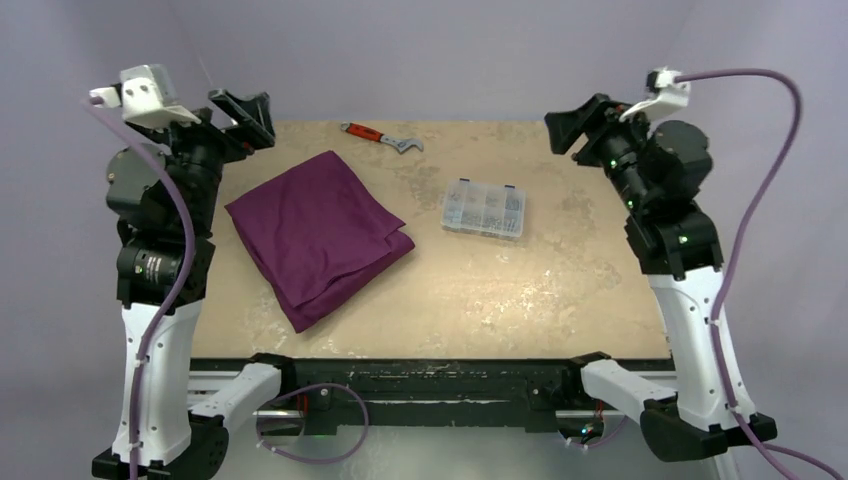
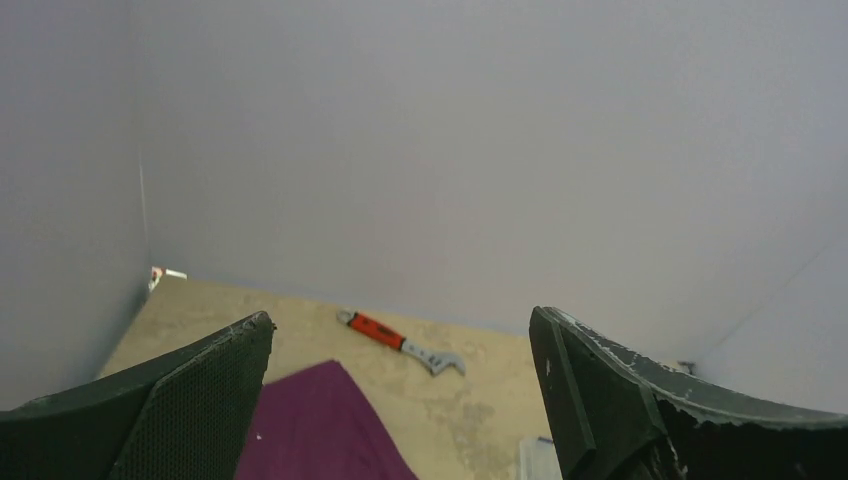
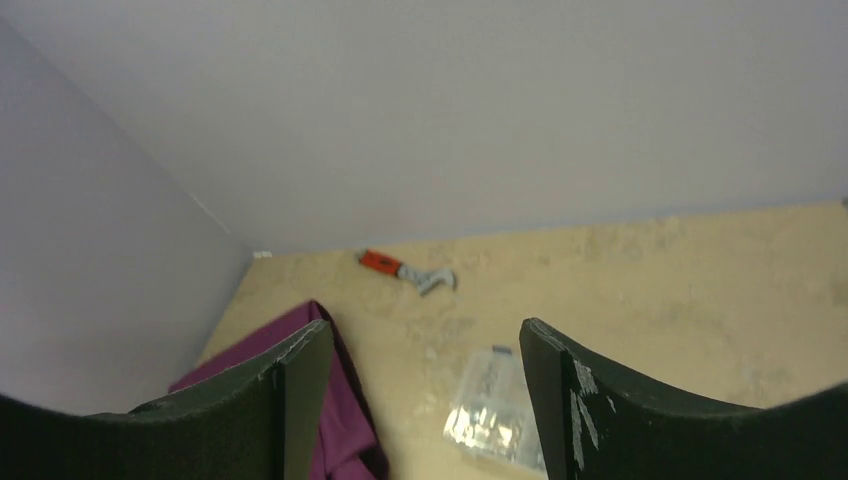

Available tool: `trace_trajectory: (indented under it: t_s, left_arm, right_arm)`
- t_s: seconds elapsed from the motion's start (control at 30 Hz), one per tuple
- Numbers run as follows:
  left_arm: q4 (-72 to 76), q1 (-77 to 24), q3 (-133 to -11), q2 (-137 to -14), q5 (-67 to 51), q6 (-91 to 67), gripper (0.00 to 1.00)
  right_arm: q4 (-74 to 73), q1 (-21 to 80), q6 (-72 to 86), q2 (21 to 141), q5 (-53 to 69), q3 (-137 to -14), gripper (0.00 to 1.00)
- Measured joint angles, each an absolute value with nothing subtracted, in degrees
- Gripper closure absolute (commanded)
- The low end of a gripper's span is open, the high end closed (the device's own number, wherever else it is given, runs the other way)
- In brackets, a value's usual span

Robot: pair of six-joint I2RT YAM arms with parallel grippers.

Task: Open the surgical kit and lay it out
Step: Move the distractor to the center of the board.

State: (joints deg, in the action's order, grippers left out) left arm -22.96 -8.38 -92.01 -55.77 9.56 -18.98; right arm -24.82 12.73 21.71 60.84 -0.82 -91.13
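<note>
The dark-purple cloth [image 1: 318, 232] lies folded into a bundle on the left half of the table. It also shows in the left wrist view [image 2: 318, 432] and in the right wrist view [image 3: 345, 420]. The mesh tray, tweezers, forceps and packets are hidden. My left gripper [image 1: 245, 113] is open and empty, raised above the table's far left corner; its fingers [image 2: 190, 400] stand wide apart. My right gripper [image 1: 572, 128] is open and empty, raised above the far right side; its fingers [image 3: 590, 400] stand apart.
A clear plastic compartment box [image 1: 485, 208] sits right of centre, also in the right wrist view [image 3: 492, 410]. A red-handled wrench [image 1: 380, 137] lies near the table's far edge, also in the left wrist view [image 2: 398, 341]. Grey walls surround the tan table [image 1: 560, 290].
</note>
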Motion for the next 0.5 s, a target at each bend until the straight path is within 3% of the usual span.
trace_trajectory:
  t_s: [0.17,0.37,0.5]
  left_arm:
    - [-25.56,-8.38,-85.52,-54.70,7.86,-21.26,0.01]
    - [-29.93,-8.38,-77.73,-52.25,9.45,-25.41,0.01]
    - [-32.73,-8.38,-74.24,-51.27,13.23,-27.70,0.01]
  right_arm:
    - [-28.80,12.73,24.43,60.88,0.56,-83.09,0.20]
    - [-29.82,12.75,27.68,59.79,7.46,-70.19,0.04]
    - [-28.56,15.03,32.23,58.57,11.11,-59.55,0.02]
